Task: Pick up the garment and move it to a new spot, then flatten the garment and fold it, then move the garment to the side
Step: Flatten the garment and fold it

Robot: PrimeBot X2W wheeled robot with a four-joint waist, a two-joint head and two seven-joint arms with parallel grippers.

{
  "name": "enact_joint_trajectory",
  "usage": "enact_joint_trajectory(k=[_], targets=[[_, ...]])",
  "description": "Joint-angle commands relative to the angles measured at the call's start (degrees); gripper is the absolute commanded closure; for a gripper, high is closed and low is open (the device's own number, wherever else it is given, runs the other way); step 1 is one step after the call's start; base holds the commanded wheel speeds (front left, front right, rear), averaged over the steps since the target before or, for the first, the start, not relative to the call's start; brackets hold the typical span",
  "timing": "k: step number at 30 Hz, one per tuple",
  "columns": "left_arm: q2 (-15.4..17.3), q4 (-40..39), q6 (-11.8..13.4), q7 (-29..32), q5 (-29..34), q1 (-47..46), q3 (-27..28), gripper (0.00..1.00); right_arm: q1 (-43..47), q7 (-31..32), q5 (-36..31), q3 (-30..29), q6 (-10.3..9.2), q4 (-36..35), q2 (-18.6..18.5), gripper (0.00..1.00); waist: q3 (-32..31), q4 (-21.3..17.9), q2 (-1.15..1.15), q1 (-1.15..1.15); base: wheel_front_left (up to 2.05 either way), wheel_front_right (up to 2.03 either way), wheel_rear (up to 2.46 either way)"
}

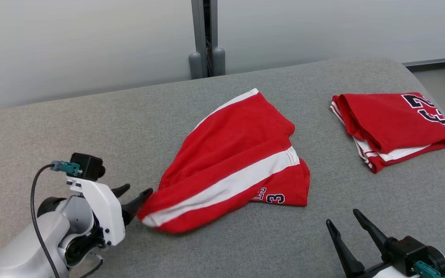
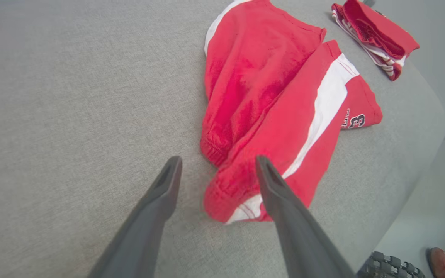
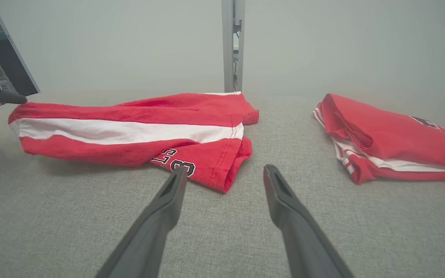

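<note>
Red shorts (image 1: 238,154) with a white stripe lie bunched on the grey cushion (image 1: 91,127). Your left pincer (image 1: 138,189) has its fingers spread and grips nothing. The waistband end sits right at its tips, partly between them. The shorts' long axis runs straight away from those tips, stripe along it. Your right pincer (image 1: 342,217) is also spread and empty, with the numbered hem ahead of it, apart. The left arm is nearer. Flattening likely comes next.
</note>
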Motion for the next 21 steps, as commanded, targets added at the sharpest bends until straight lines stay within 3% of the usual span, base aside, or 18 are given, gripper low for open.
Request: enact_joint_trajectory(k=[1,5,7,12,13,14,18,21], targets=[[-0.03,1.13,-0.06,-0.84,0.01,-1.19,-0.02,0.00,-0.76,-0.22,0.23,0.06,-0.01,0.22,-0.41,0.00,0.20,-0.11,0.00,0.00,0.00,0.00,0.00],[-0.21,6.23,0.11,-5.51,3.87,-3.50,-0.58,0.00,-1.16,-0.22,0.36,0.36,-0.01,0.13,-0.17,0.00,0.58,0.02,0.00,0.00,0.00,0.00,0.00],[-0.54,8.36,1.40,-9.50,5.76,-4.11,-0.23,0.00,-1.56,-0.22,0.33,0.52,-0.01,-0.02,0.22,0.00,0.68,0.28,0.00,0.00,0.00,0.00,0.00],[-1.94,10.01,7.39,-21.80,8.36,-2.20,2.74,0.00,-1.11,-0.22,0.43,-0.08,0.00,-0.05,1.26,0.00,0.06,2.05,0.00,0.00,0.00,0.00,0.00],[-2.58,9.10,10.12,-26.18,9.02,-0.57,4.02,0.00,-0.73,-0.22,0.50,-0.25,-0.01,-0.02,1.65,0.00,-0.37,3.12,0.00,0.00,0.00,0.00,0.00],[-2.89,8.17,11.24,-27.64,9.33,0.21,4.80,0.00,-0.66,-0.22,0.55,-0.29,0.00,0.01,1.85,0.00,-0.57,3.63,0.00,0.00,0.00,0.00,0.00],[-4.33,2.36,16.00,-29.54,11.77,4.97,8.75,0.00,-0.08,-0.22,0.67,-0.50,-0.01,0.28,2.31,0.00,-1.72,5.82,0.00,0.00,0.00,0.00,0.00],[-5.65,-5.41,19.55,-29.61,16.64,10.30,15.30,0.00,-0.23,-0.22,0.78,-0.83,-0.01,0.46,2.66,0.00,-2.39,6.87,0.00,0.00,0.00,0.00,0.00]])
